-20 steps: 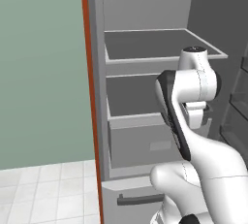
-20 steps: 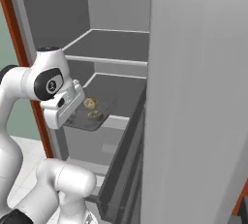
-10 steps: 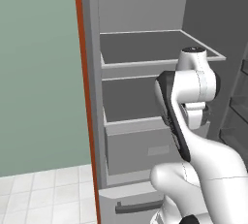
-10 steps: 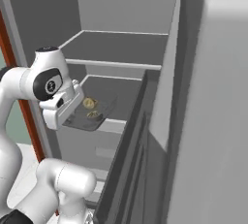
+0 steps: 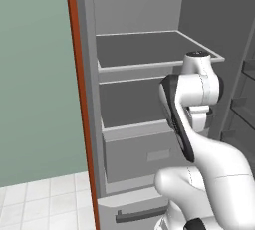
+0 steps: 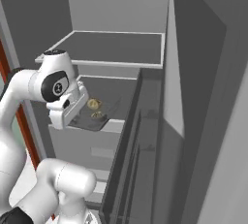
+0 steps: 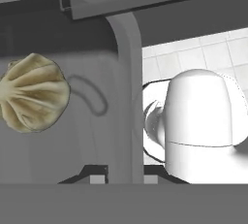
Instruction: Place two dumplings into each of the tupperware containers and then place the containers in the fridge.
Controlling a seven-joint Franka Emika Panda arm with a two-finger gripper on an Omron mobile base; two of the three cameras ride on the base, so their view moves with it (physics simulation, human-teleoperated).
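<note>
Hand view has the gripper clamped on the wall of a tupperware container: the two dark tips sit at six o'clock on either side of the grey rim, which runs up from them towards twelve and curves away to the left. Inside that wall, at nine o'clock, lies one pleated tan dumpling, resting on the tray floor a little apart from the rim.

Right base view shows the same tray held out from the hand at about three o'clock, its far end reaching over the front edge of the fridge's lower shelf. Two dumplings lie in the tray, one nearer the shelf and one nearer the hand, close together; whether they touch is too small to tell.

Judging from this, the filling of this container is done and the step in hand is carrying it into the fridge. The tray does not yet look set down; whether its underside touches the shelf I cannot tell.

The next move seems to call for pushing the tray further in, level, so the dumplings do not roll, then lowering it until the floor sits flat before the fingers let go. The upper shelf at twelve o'clock leaves limited headroom, so the hand should stay low.
</note>
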